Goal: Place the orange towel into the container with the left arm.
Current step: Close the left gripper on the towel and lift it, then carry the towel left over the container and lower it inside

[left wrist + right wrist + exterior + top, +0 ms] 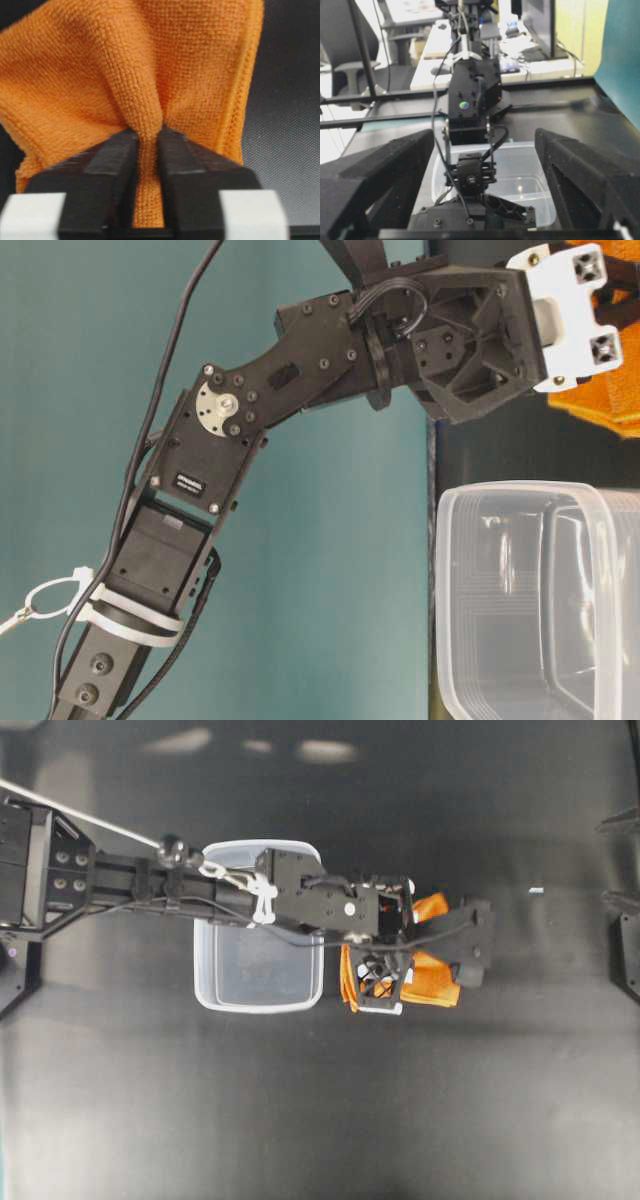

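A black tabletop (pixel 420 1120) seen from above. The left arm (pixel 200 890) reaches in from the left edge, crossing over a clear plastic container (pixel 208 982) that stands upright on the table, its longer side running from the top of the overhead view towards the bottom. Just beyond the container's right wall lies the orange towel (pixel 440 982), rumpled and partly hidden beneath the wrist. In the left wrist view the left gripper (pixel 149 139) has its two black fingers (pixel 112 160) pressed nearly together, pinching a raised fold of the towel between them; the fold stands up as a ridge running straight away from the camera. The right gripper (pixel 485 165) sits at the far right, its fingers spread wide with nothing between them.
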